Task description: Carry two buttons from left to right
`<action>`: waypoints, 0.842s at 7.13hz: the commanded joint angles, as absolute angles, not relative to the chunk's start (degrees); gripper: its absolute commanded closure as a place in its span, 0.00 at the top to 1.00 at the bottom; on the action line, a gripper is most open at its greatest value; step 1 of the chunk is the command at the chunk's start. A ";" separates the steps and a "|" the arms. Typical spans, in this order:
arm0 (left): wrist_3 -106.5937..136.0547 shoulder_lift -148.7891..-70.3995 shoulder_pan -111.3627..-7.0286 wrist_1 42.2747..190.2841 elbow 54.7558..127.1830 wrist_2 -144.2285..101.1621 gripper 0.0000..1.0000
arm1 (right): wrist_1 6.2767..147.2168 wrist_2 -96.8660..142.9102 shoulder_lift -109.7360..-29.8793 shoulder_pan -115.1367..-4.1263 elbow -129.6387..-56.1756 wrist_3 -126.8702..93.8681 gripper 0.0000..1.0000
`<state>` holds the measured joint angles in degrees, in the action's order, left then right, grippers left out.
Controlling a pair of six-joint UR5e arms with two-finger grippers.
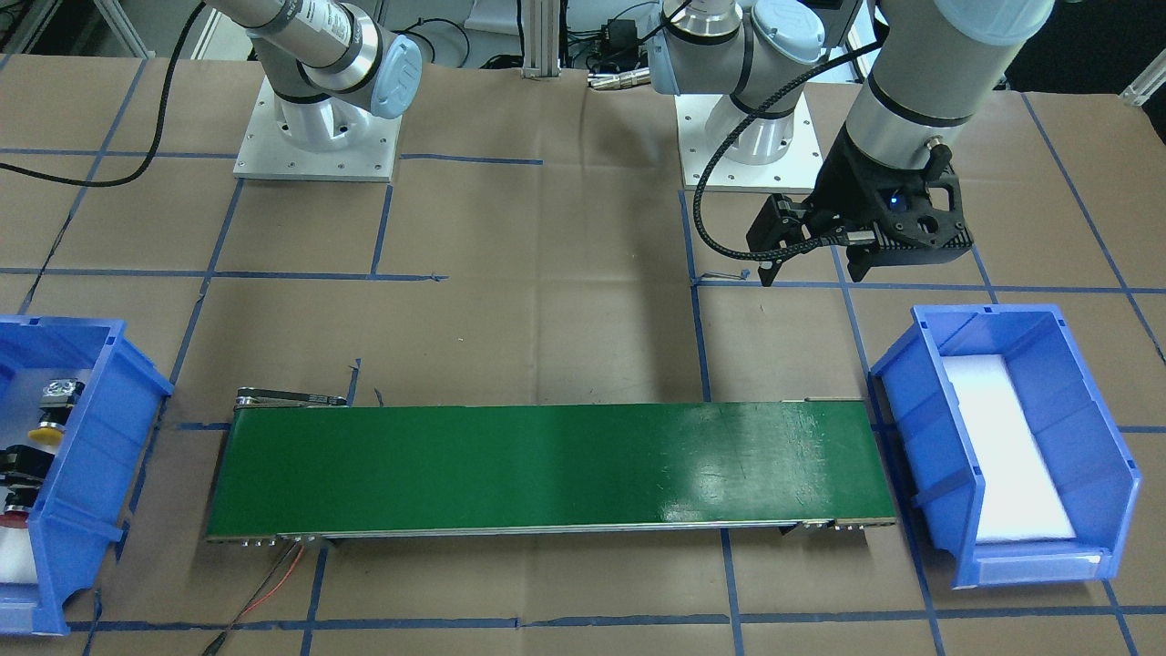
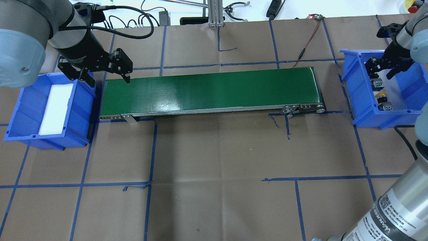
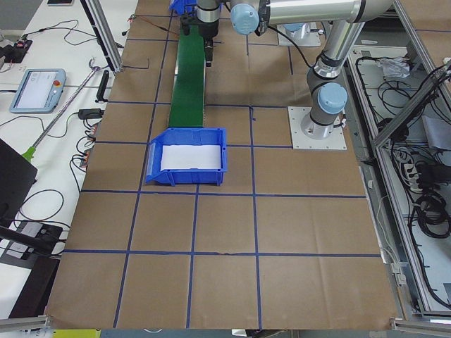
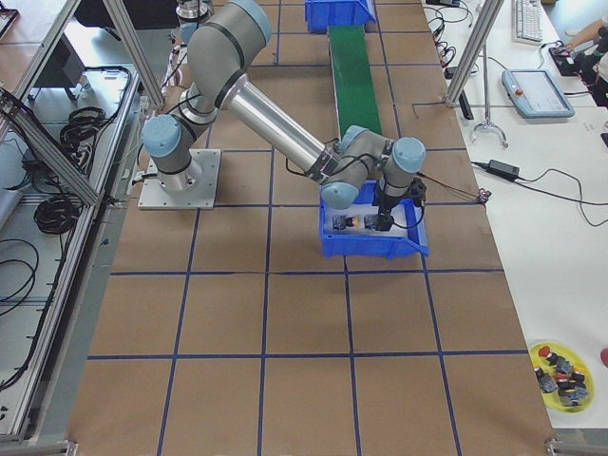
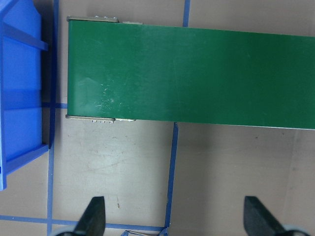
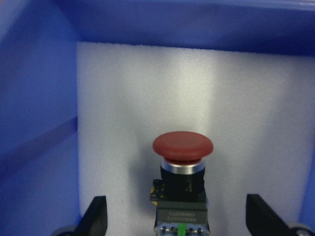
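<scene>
Overhead exterior: 0 of 2 moved, I judge. Both red button (image 6: 182, 147) and yellow button (image 2: 381, 96) lie in the 3 o'clock bin (image 2: 356, 100). The right gripper (image 6: 177, 216) gapes over red; the left gripper (image 5: 174, 216) is spread and empty beside the 9 o'clock bin (image 2: 80, 110).

Wears silver-grey tubular arm segments (image 1: 938, 68) with pale blue joint caps (image 1: 398, 77); sits on square white screw-dotted base plates (image 1: 264, 155). Carries a braided black cable (image 1: 700, 196) to the matte black two-finger left hand (image 1: 813, 271).

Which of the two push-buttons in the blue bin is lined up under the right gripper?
The red-capped push-button: the right wrist view shows it centred between the fingers of the open right gripper. The yellow-capped push-button lies beside it, nearer the robot.
</scene>
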<state>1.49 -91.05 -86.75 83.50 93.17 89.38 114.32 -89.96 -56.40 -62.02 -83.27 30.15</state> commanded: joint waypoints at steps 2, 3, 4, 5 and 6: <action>1.49 -91.05 -86.75 83.50 93.16 89.38 1.00 | 113.82 -90.87 -60.45 -62.14 -83.15 30.50 1.00; 1.49 -91.05 -86.75 83.50 93.16 89.38 1.00 | 113.47 -90.70 -63.95 -62.23 -83.23 30.32 1.00; 1.49 -91.05 -86.75 83.50 93.16 89.38 1.00 | 113.47 -91.14 -67.90 -62.49 -83.23 30.32 1.00; 1.49 -91.05 -86.75 83.50 93.16 89.38 1.00 | 111.99 -91.23 -72.12 -64.84 -83.49 29.97 1.00; 1.49 -91.05 -86.75 83.50 93.16 89.38 1.00 | 107.54 -91.23 -75.46 -68.43 -83.50 27.01 1.00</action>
<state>1.49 -91.05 -86.75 83.49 93.16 89.38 111.37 -91.15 -71.01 -64.93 -83.42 29.36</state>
